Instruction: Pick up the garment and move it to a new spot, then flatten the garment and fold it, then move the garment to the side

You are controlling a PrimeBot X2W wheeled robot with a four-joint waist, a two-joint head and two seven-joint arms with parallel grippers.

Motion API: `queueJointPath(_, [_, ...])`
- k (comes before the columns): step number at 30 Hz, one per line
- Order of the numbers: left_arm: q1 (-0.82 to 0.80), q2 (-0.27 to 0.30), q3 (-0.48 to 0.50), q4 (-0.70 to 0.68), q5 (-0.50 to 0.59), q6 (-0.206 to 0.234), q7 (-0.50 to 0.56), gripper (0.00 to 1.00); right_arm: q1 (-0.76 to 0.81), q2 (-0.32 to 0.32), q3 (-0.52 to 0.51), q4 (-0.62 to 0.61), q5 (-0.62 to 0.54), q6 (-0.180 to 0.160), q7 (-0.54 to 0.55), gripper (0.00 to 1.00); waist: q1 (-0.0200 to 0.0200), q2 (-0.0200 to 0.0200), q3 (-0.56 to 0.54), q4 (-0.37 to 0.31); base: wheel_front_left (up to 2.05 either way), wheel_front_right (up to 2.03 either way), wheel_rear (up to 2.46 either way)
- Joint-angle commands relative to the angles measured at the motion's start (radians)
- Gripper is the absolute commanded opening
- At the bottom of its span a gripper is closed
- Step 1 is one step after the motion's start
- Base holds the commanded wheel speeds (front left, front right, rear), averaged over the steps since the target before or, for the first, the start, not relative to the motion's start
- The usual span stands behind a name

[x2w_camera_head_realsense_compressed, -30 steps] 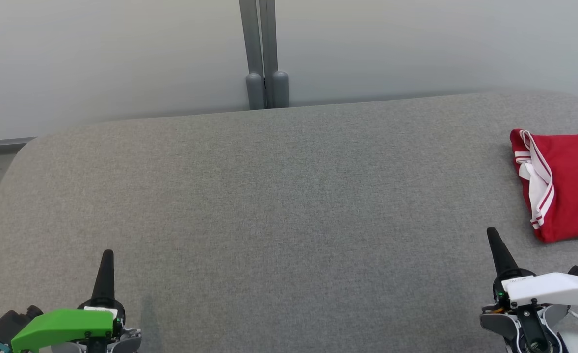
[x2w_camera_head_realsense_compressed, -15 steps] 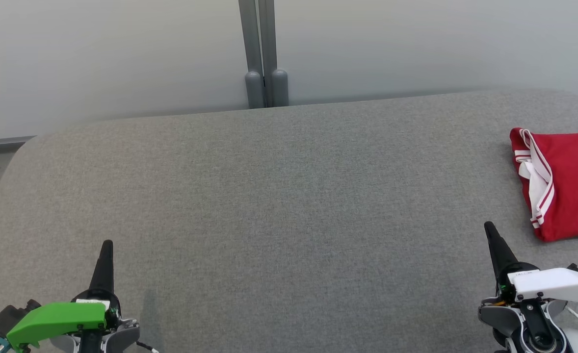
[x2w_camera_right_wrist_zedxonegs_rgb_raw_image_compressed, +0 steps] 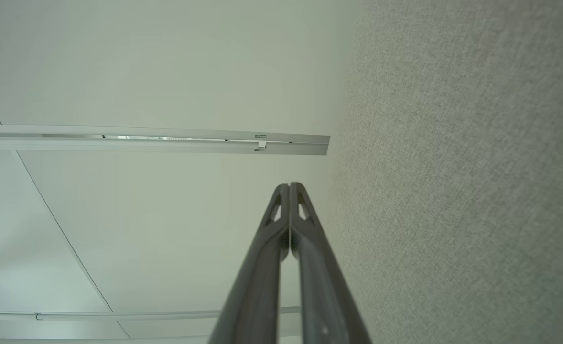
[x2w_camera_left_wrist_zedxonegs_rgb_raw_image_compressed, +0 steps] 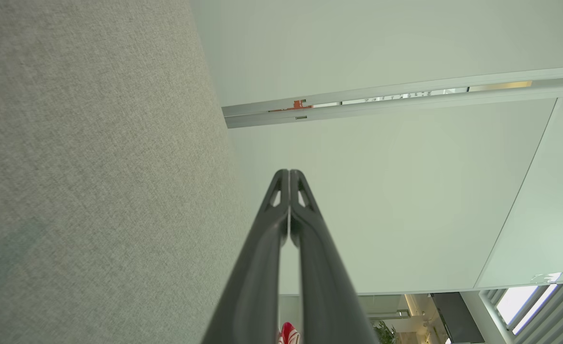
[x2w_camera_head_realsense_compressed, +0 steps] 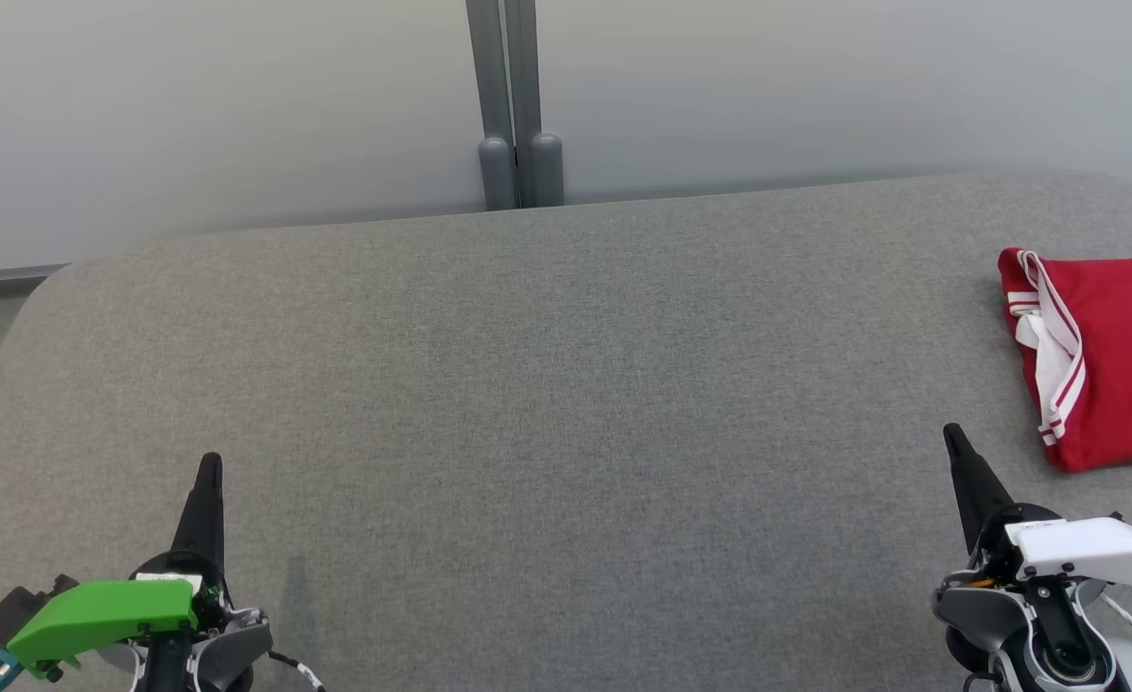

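Though cut off at the head view's right edge, the garment point(x2w_camera_head_realsense_compressed: 1119, 365) reads clearly: red, folded into a flat packet, with white red-striped trim bunched along its left side. It lies on the desk point(x2w_camera_head_realsense_compressed: 547, 384) at the far right, apart from both grippers. Nearest to it, the right gripper point(x2w_camera_head_realsense_compressed: 950, 432) sits just in front of the garment's near corner and a little to its left. It points away from the robot with a slight lean to the left, and a white cover point(x2w_camera_head_realsense_compressed: 1090, 548) caps the wrist behind it. Right wrist view: its fingers point(x2w_camera_right_wrist_zedxonegs_rgb_raw_image_compressed: 267, 267) are pressed together tip to tip with nothing between them, and the grey cloth of the desk runs along one side. Well across the desk, at the near left, the left gripper point(x2w_camera_head_realsense_compressed: 210, 463) points away from the robot too, with a green cover point(x2w_camera_head_realsense_compressed: 100, 610) behind it. Left wrist view: its fingers point(x2w_camera_left_wrist_zedxonegs_rgb_raw_image_compressed: 262, 267) are likewise pressed together and hold nothing; a sliver of red shows low between their bases. The desk is covered in grey fabric, corners rounded. Behind its far edge are a pale wall point(x2w_camera_head_realsense_compressed: 239, 115) and a grey post point(x2w_camera_head_realsense_compressed: 513, 96) at the centre.
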Motion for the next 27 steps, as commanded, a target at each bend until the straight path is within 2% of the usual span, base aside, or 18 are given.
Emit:
queueJointPath(1, [-0.021,0.008,0.005,-0.004,-0.021,-0.005,0.005,0.00,-0.017,-0.005,0.000,0.001,0.024,0.000,0.007,0.00,0.0000,-0.0001,0.000,0.000,0.00,0.00,0.00])
queueJointPath(13, [-0.036,0.008,0.007,-0.004,-0.091,-0.006,0.026,0.00,-0.024,-0.006,0.001,0.004,0.112,0.001,0.028,0.00,0.0000,-0.0001,0.004,-0.001,0.00,0.00,0.00])
queueJointPath(27, [-0.033,0.008,0.007,-0.004,-0.087,-0.006,0.026,0.00,-0.023,-0.006,0.001,0.004,0.111,0.000,0.028,0.00,0.0000,-0.0001,0.004,-0.001,0.00,0.00,0.00])
